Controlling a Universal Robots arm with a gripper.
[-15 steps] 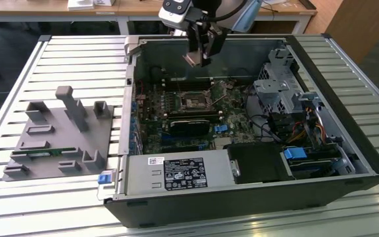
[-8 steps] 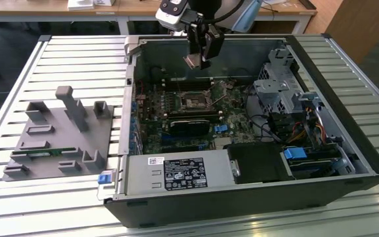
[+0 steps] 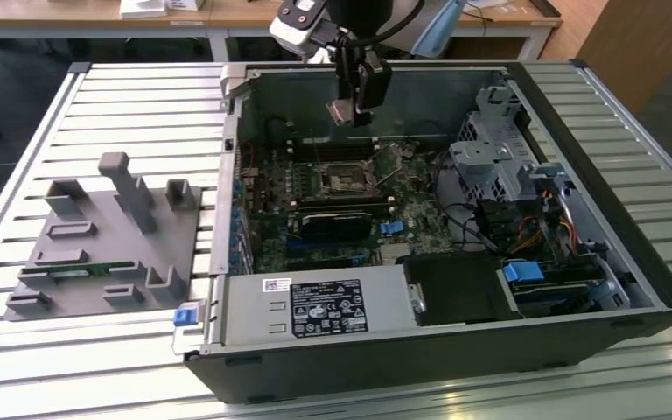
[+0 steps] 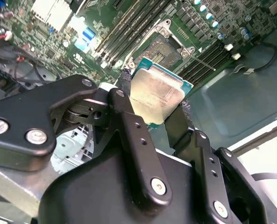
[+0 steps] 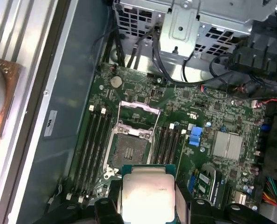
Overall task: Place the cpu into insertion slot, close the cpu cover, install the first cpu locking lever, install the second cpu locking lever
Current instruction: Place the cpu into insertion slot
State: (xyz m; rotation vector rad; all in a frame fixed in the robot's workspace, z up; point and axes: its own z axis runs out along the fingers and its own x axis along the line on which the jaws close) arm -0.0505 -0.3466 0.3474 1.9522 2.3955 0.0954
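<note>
At the exterior view's left, a grey fixture tray (image 3: 102,236) is seen on the slatted table (image 3: 32,131), just beside the open computer case (image 3: 628,219). Further right, the cpu (image 4: 156,95) is gripped by its edges between the fingers of the gripper (image 3: 357,110) and held above the board. The insertion slot (image 5: 129,150) is found below it, bare, with the cpu cover (image 5: 139,112) swung open. Chip and socket are well apart.

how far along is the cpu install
Nothing is installed yet. The gripper holds the cpu above the board; the insertion slot lies empty, the cpu cover raised. Left: seating the cpu, closing the cover, both locking levers.
</note>
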